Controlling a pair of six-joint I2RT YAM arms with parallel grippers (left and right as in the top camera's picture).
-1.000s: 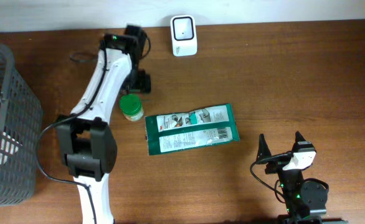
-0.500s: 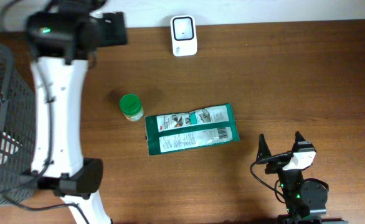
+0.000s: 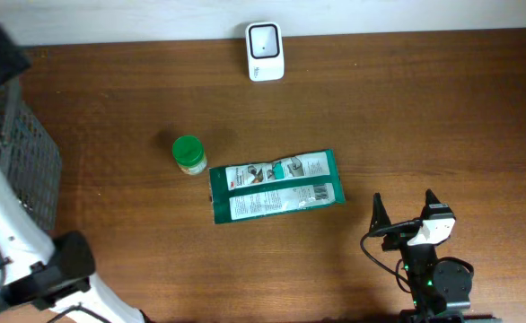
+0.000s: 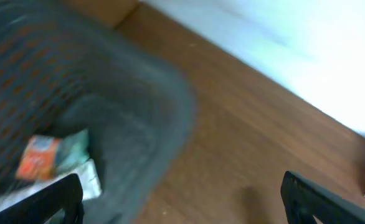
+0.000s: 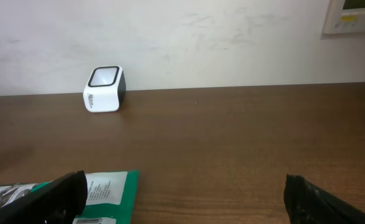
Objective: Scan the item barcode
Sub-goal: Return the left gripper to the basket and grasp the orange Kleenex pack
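Overhead: the flat green plastic packet with white labels (image 3: pixel 276 186) lies on the brown wooden bench (image 3: pixel 425 108), just beside a small green-lidded jar (image 3: pixel 188 153).
Left wrist: left end effector (image 4: pixel 182 199) spread, empty, facing a blurred grey mesh basket (image 4: pixel 164 81).
Right wrist: right end effector (image 5: pixel 185 199) spread, empty; white boxy scanner (image 5: pixel 104 89) beyond.

Green-white packet (image 3: pixel 276 186); green-lidded jar (image 3: pixel 188 151); white scanner (image 3: pixel 265 39).

Mock shop checkout on lab bench indicated: white desktop scanner (image 3: pixel 265 51) set on wooden table (image 3: pixel 425 117), mesh basket (image 3: pixel 31 161) filled with packaged goods (image 4: pixel 52 155), plain white wall (image 5: pixel 232 37), wall panel (image 5: pixel 354 15) mounted.
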